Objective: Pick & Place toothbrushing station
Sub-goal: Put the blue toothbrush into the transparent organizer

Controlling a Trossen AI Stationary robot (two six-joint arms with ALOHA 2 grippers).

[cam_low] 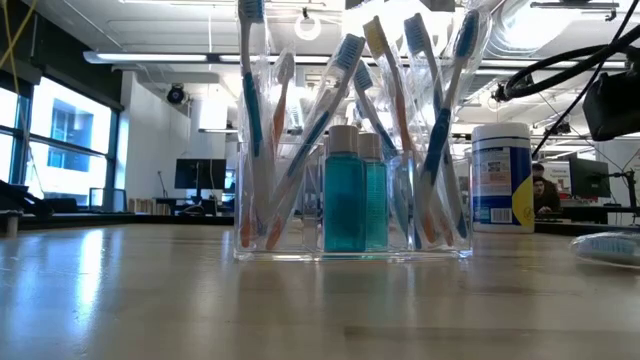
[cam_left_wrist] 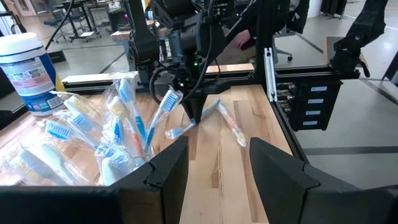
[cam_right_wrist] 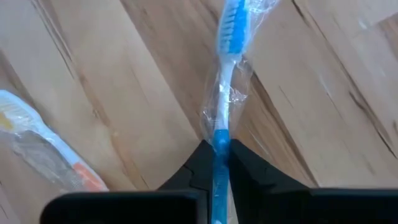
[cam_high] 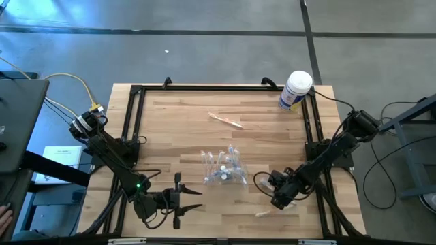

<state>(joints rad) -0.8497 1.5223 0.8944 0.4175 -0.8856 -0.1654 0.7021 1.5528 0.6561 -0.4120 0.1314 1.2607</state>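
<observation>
A: Nearest the front edge, what are the arms doing?

B: The left gripper (cam_high: 182,201) hovers well above the table at the front left, fingers (cam_left_wrist: 165,168) spread, grasping nothing. The right gripper (cam_high: 278,199) sits front right, fingers (cam_right_wrist: 242,163) clenched on a blue wrapped toothbrush (cam_right_wrist: 225,81), which points away from the wrist.

A: And the toothbrushing station?

B: The toothbrushing station (cam_high: 223,168) stands upright near the middle of the table (cam_high: 272,136), between the two grippers and a little beyond them. Its long axis runs across the table; the brushes in it (cam_low: 350,140) stand up and fan outward, with two teal bottles (cam_low: 352,190) among them.

A: Anything around it?

B: An orange wrapped toothbrush (cam_high: 261,213) lies just beside the right gripper. Farther back a second one (cam_high: 225,120) lies alone, and a white tub (cam_high: 295,90) stands at the far right corner.
</observation>
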